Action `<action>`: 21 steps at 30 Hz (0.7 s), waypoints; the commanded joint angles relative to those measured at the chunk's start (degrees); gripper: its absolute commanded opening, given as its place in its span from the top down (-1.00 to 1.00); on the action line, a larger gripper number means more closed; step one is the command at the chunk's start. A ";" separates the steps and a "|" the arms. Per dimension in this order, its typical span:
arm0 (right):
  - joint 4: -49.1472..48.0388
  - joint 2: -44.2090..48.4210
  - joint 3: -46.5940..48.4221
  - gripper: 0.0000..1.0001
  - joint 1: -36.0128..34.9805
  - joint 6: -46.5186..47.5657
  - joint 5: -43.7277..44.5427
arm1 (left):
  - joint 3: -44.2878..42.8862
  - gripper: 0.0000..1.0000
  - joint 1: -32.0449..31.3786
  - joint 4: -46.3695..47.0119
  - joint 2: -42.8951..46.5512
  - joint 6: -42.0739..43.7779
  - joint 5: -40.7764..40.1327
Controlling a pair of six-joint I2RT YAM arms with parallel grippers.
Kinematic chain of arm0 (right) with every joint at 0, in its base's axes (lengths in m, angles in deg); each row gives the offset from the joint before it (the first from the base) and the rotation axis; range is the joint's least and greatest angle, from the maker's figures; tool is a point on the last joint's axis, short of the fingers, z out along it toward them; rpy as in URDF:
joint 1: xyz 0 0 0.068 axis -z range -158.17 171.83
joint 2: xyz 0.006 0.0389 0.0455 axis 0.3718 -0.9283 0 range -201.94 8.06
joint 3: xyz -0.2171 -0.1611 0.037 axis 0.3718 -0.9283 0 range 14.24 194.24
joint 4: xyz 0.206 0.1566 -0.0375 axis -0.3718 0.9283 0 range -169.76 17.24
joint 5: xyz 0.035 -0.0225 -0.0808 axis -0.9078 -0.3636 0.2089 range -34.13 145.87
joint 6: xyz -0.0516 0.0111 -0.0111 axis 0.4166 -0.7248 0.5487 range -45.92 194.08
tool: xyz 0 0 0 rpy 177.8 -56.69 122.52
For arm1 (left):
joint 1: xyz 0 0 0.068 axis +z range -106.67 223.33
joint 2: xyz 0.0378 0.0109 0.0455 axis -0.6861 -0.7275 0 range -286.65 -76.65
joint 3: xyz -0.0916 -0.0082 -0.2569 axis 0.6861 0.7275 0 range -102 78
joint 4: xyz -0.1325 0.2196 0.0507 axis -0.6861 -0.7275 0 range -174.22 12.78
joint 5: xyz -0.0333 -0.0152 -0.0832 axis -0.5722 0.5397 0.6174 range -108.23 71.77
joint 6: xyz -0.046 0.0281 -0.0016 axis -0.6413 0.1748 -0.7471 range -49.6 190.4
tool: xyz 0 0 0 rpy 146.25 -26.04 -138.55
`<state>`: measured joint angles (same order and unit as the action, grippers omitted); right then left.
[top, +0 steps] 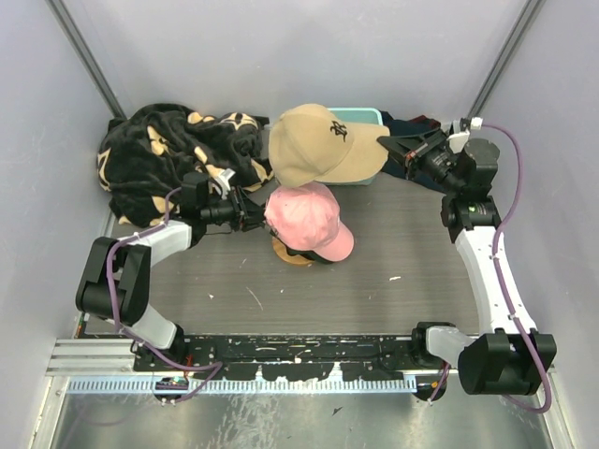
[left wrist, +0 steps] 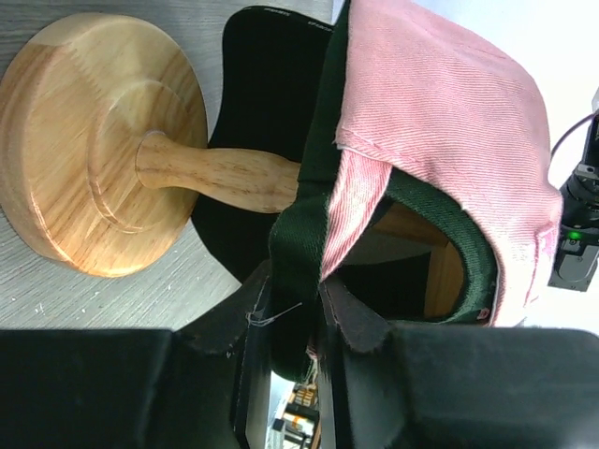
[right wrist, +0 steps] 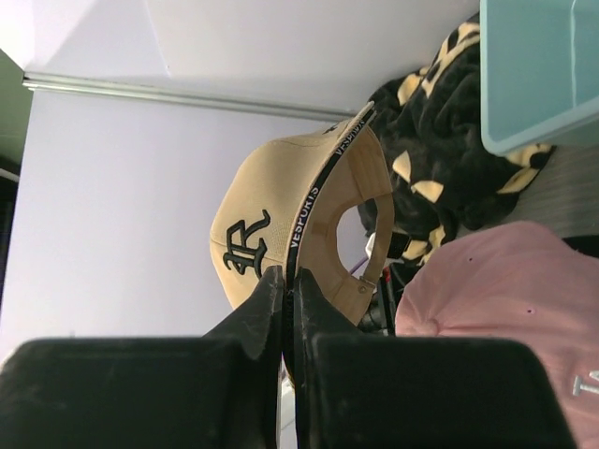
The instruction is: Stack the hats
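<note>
The pink cap (top: 304, 215) sits on a wooden stand (left wrist: 84, 140) at mid table. My left gripper (top: 255, 213) is at the pink cap's rear. In the left wrist view it (left wrist: 314, 299) is shut on the pink cap's dark green inner band, beside the cap's (left wrist: 440, 122) strap. My right gripper (top: 391, 145) is shut on the brim of the tan cap (top: 318, 140) and holds it in the air behind the pink cap. The right wrist view shows its fingers (right wrist: 288, 281) pinching the tan cap (right wrist: 271, 206).
A big black blanket with tan flowers (top: 168, 150) lies at the back left. A teal bin (top: 360, 116) stands at the back, partly under the tan cap. A dark navy cloth (top: 412, 126) lies to its right. Grey walls close in on three sides.
</note>
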<state>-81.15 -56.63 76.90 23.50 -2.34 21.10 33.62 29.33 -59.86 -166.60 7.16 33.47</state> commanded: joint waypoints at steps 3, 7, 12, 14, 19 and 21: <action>-8.00 2.53 -3.33 0.98 -0.52 -8.26 -5.97 | 2.77 0.48 -0.07 1.33 -2.38 1.61 -0.23; -7.53 3.43 -6.12 0.98 -1.56 -9.80 -6.63 | 4.04 0.53 -0.14 2.72 -3.78 1.26 -0.29; -11.57 3.94 -12.96 0.98 -4.89 -12.82 -5.63 | 5.30 0.58 -0.12 5.31 -5.12 -0.16 -0.27; -11.67 3.72 -14.08 0.98 -6.60 -12.61 -5.27 | 5.23 0.58 -0.06 5.53 -5.39 -0.30 -0.21; -13.23 2.08 -16.88 0.98 -7.60 -12.51 -6.98 | 4.65 0.57 -0.09 5.24 -5.39 -0.39 -0.16; -14.15 1.06 -17.75 0.98 -7.60 -12.51 -8.22 | 4.49 0.57 -0.13 5.29 -5.57 -0.47 -0.11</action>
<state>-88.10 -54.73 59.80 15.87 -13.16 15.62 37.54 29.22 -54.46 -170.99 6.13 33.75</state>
